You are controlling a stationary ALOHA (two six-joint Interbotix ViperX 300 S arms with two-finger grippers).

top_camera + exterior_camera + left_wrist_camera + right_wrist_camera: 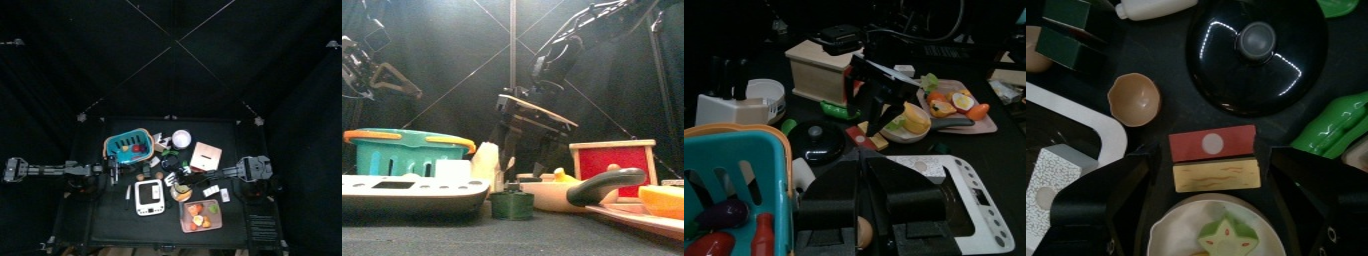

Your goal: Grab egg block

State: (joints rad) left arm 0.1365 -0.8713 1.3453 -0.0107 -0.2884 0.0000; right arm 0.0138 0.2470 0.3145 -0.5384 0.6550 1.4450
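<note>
Egg block (1213,235), the small roundish toy piece in smooth pale cream with a yellow, star-like centre, lies in a pan (120,225) right below my right hand (1213,170). The two black fingers stand wide apart on either side of it and touch nothing. So nothing is grabbed yet. As I judge it, the approach is about done, and what is left is to come down, close on the egg and lift.

Just beyond the egg, between my fingers, lie a flat yellow rectangular block (1220,177) and a red rectangular block with a cream disc on its face (1213,145), side by side and matt like painted wood. They lie beside the pan, so I could catch one by mistake. Farther out sit a shallow tan wooden bowl (1133,98), a glossy round black lid with a knob (1253,55) and a shiny green curved piece (1336,120).

My left hand (865,215) rests by the teal slatted plastic basket (127,145); whether it is apart or together I cannot tell.
</note>
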